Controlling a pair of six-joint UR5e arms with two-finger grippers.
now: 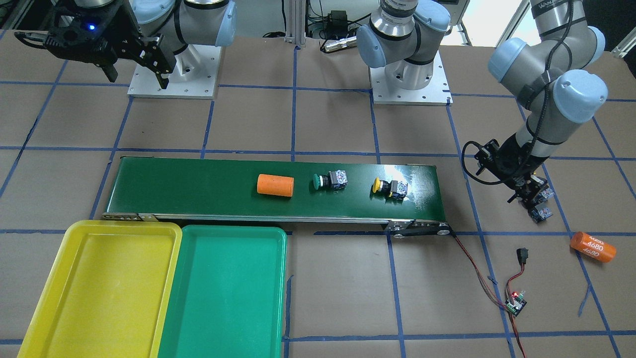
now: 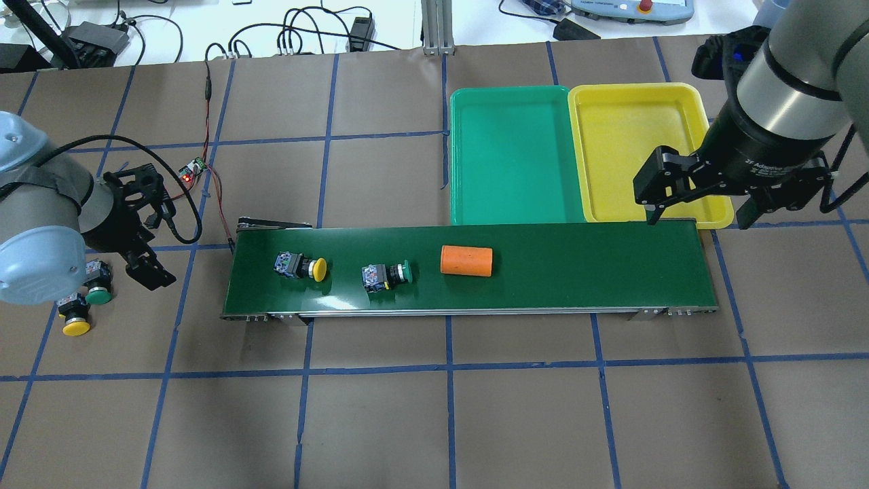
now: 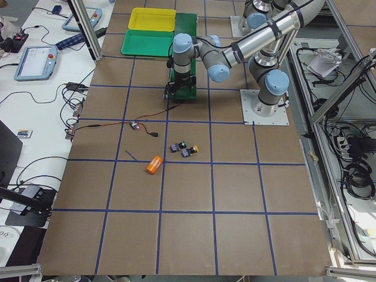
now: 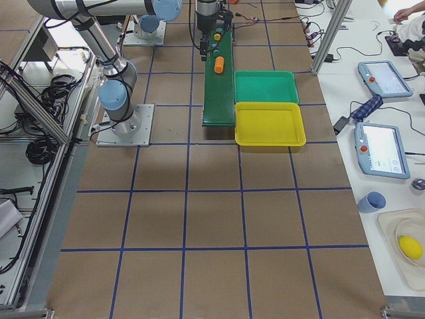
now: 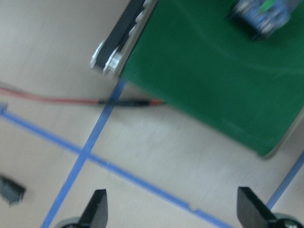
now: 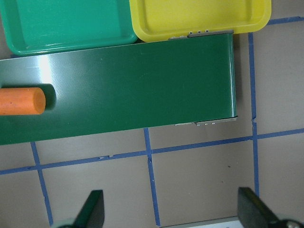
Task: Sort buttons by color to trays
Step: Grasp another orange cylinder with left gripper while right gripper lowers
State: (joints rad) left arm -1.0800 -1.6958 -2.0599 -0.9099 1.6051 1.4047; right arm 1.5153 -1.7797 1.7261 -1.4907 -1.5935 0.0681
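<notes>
A: Step in hand?

B: Feeding the belt, most likely. On the conveyor belt (image 2: 577, 265), in a row: a yellow-capped button (image 2: 302, 266), a green-capped button (image 2: 385, 275), then an orange cylinder (image 2: 466, 261). No button in the yellow tray (image 2: 631, 156) or the green tray (image 2: 509, 156).

A: And the grippers?

B: Left gripper (image 5: 173, 211) hovering off the belt's left end, fingers spread wide, holding nothing, near a spare green button (image 2: 98, 293) and a spare yellow button (image 2: 76, 324) on the table. Right gripper (image 2: 697, 217) likewise spread and bare, over the belt's other end beside the yellow tray.

A: Next move?

B: Probably past the spare buttons, to the orange cylinder on the table.

A: Differences between views?

B: Spare caps plain only from overhead; from the front, just bodies peeking past the left gripper. Second orange cylinder (image 1: 592, 246) visible from the front, absent overhead. Left wrist view blurred
</notes>
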